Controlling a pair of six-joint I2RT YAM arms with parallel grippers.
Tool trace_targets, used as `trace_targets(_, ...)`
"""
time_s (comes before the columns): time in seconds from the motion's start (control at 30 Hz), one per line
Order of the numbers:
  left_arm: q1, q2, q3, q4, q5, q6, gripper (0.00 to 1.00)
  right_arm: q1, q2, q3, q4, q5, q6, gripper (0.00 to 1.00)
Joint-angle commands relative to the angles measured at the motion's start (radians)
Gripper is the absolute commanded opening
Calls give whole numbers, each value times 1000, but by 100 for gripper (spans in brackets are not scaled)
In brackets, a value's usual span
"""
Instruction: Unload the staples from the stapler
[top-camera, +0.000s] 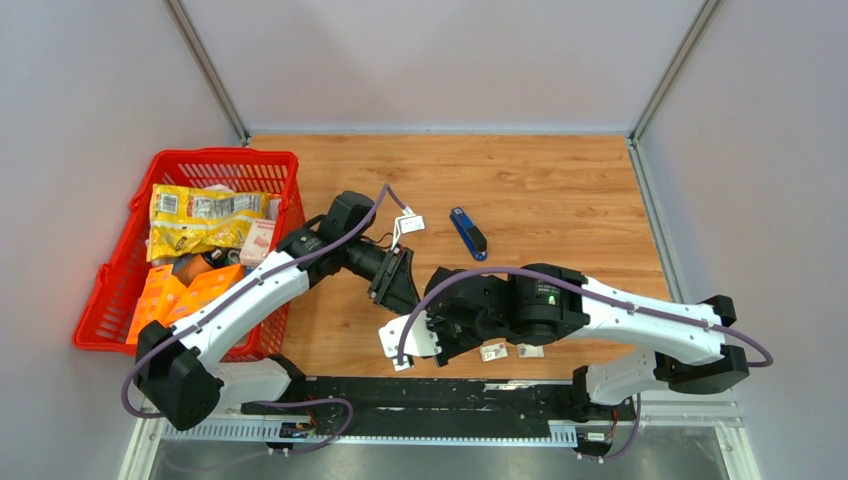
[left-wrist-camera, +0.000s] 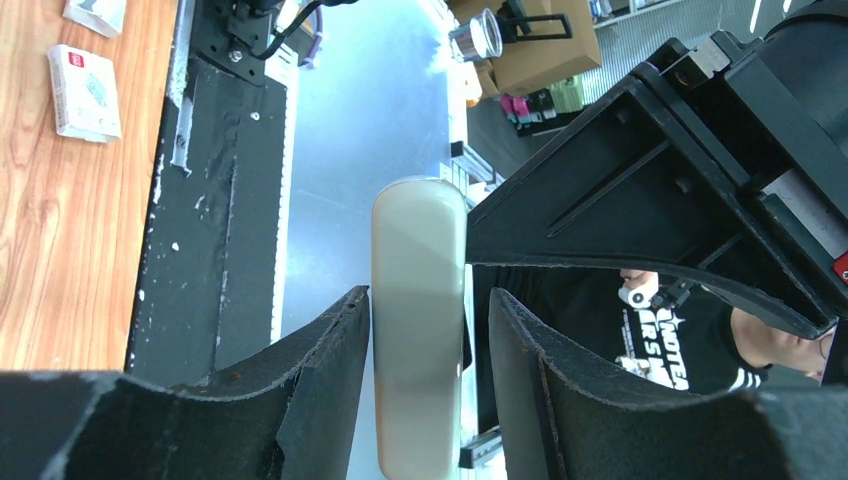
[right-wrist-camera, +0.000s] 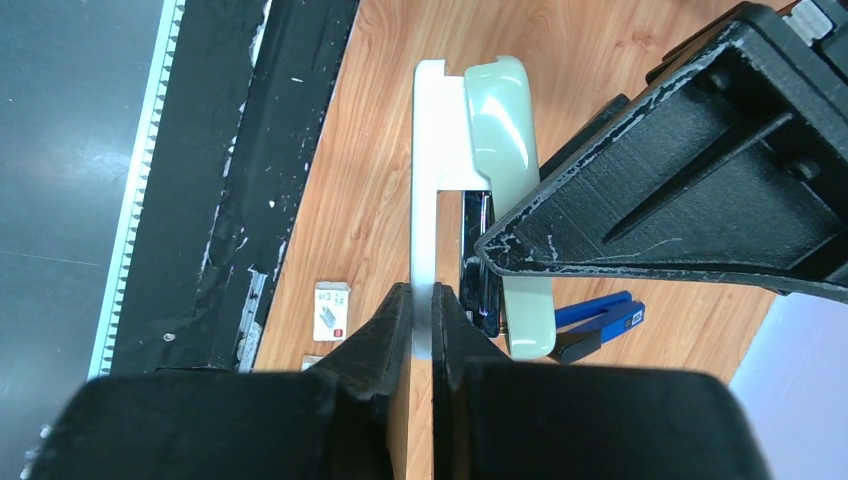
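Note:
A stapler with a pale green top (right-wrist-camera: 497, 120), a black magazine and a white base (right-wrist-camera: 430, 130) is held opened out above the table's front middle. My right gripper (right-wrist-camera: 421, 290) is shut on the thin white base (top-camera: 395, 342). My left gripper (left-wrist-camera: 428, 300) is closing around the pale green top (left-wrist-camera: 418, 230); one finger (left-wrist-camera: 340, 350) touches it, and a narrow gap shows at the other. In the top view the left gripper (top-camera: 400, 288) is just behind the right gripper (top-camera: 428, 335). No staples are visible.
A blue stapler (top-camera: 468, 232) lies on the wood behind the grippers, also in the right wrist view (right-wrist-camera: 600, 320). Small white printed packets (top-camera: 493, 351) lie near the front edge. A red basket (top-camera: 225, 155) with snack bags stands at the left. A white tag (top-camera: 410, 224) hangs on the left arm's cable.

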Motion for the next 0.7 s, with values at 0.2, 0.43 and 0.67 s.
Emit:
trace_targets(0.2,-4,-34,-1,49,41,-2,32,6,-3,27,50,25,-20,0)
trace_targets(0.43,-7,-46,-6,98,42,-25,0,7,-9,17,64,39,-14,0)
trace_targets(0.67,-7,-88,22,60,-80,30,0,4,-45,-34,107,126,81,50)
